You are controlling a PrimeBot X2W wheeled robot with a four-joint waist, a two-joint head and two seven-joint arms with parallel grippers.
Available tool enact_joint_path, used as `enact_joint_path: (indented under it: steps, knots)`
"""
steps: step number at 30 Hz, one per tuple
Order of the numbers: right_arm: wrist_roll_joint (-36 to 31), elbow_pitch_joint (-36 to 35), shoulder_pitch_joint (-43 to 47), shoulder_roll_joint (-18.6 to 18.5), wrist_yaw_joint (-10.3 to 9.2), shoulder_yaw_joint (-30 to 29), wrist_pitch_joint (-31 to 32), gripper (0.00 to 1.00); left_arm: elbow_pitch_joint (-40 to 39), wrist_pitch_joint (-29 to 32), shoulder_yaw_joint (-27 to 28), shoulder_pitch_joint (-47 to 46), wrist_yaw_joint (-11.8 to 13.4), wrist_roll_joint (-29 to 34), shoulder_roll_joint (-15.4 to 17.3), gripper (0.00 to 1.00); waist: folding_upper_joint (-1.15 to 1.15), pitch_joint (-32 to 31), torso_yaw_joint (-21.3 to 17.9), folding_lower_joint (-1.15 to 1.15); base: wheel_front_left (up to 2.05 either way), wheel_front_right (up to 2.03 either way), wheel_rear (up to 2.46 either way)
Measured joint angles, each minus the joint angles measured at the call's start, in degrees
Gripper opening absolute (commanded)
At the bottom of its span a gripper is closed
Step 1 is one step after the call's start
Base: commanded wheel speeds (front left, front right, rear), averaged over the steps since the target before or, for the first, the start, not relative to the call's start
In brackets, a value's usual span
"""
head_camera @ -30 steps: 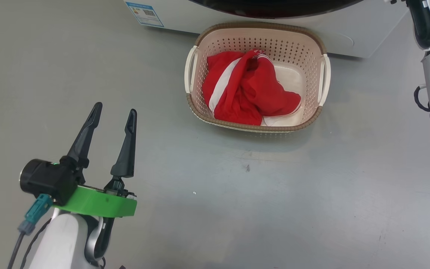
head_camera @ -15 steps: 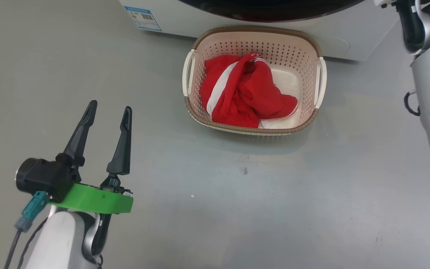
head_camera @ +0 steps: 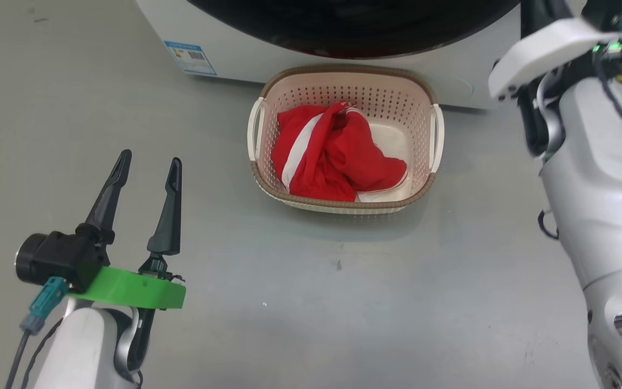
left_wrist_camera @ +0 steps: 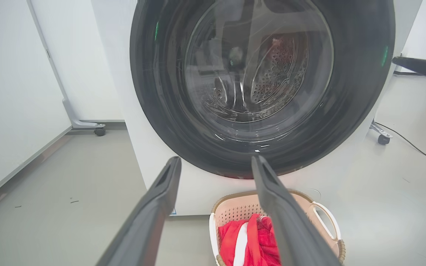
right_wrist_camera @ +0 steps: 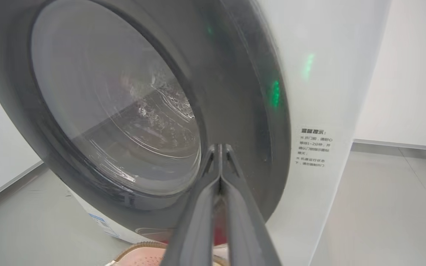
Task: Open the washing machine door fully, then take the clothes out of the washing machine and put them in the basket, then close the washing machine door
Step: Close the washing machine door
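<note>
The washing machine door (left_wrist_camera: 154, 92), glossy black rim around a glass bowl, lies flat against the front of the white washing machine (head_camera: 224, 43). The steel drum shows through the glass. On the floor just before the machine stands the cream basket (head_camera: 392, 97), with the red, white-striped clothes (head_camera: 338, 156) heaped in its left half. My left gripper (head_camera: 150, 158) hovers open and empty over the floor, left of the basket; its fingers (left_wrist_camera: 161, 199) point at the door. My right gripper (right_wrist_camera: 219, 146) is shut on nothing, its tips close to the right part of the door (right_wrist_camera: 124, 111) rim.
A blue label sticker (head_camera: 189, 56) sits low on the machine's front left, and a printed notice (right_wrist_camera: 314, 151) beside the door. White panels on castors (left_wrist_camera: 98, 130) stand left and right of the machine. A cable (left_wrist_camera: 409, 142) runs over the floor at the right.
The head camera has tilted up, so the machine, door and basket sit lower in the picture. My right arm's wrist has come further in at the upper right. The clothes and left gripper are unchanged.
</note>
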Motion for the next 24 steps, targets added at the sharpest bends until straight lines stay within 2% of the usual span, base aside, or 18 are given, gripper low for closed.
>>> enact_joint_path:
  steps: [5, 6, 7, 8, 9, 10, 15, 24]
  knots:
    - [0.4, -0.5, 5.6, 0.4, 0.24, 0.1, -0.5, 0.0, 0.4, 0.0, 0.0, 0.3, 0.0, 0.3, 0.0, 1.0, 0.0, -2.1, -0.7, 0.0, 0.0, 0.0, 0.0]
    - [0.4, -0.8, 6.7, 0.4, 0.25, 0.1, -0.5, 0.05, 0.5, 0.0, 0.0, 0.5, 0.0, 0.3, 0.0, 1.0, 0.0, -2.6, -0.9, 0.0, 0.0, 0.0, 0.0]
    - [0.4, -1.2, 7.9, 0.5, 0.25, 0.2, -0.5, 0.19, 0.6, 0.0, 0.0, 0.8, 0.0, 0.4, 0.0, 1.0, 0.0, -3.0, -1.0, 0.0, 0.0, 0.0, 0.0]
    - [0.4, -1.7, 8.9, 0.5, 0.25, 0.3, -0.7, 0.38, 0.6, 0.0, 0.0, 1.1, 0.0, 0.4, 0.0, 1.0, 0.0, -3.5, -1.2, 0.0, 0.0, 0.0, 0.0]
    - [0.3, -2.3, 9.9, 0.5, 0.25, 0.5, -0.8, 0.79, 0.7, 0.0, 0.1, 1.5, 0.0, 0.4, 0.0, 1.0, 0.0, -3.9, -1.3, 0.0, 0.0, 0.0, 0.0]
    - [0.3, -3.0, 11.0, 0.5, 0.24, 0.5, -1.0, 1.0, 0.7, 0.0, 0.1, 1.8, 0.0, 0.4, 0.0, 1.0, 0.0, -4.3, -1.5, 0.0, 0.0, 0.0, 0.0]
    - [0.3, -6.5, 17.1, 0.8, 0.12, -0.3, -1.0, 1.0, 1.0, 0.0, 0.2, 2.6, 0.0, 0.6, 0.2, 1.0, 0.0, -6.3, -2.3, 0.0, 0.0, 0.0, 0.0]
    - [0.3, -13.9, 28.2, 1.2, -1.9, -2.8, -1.0, 1.0, 3.1, 0.0, 1.0, 7.0, 0.0, 0.8, 0.7, 1.0, 0.0, -10.1, -4.2, 0.0, 0.0, 0.0, 0.0]
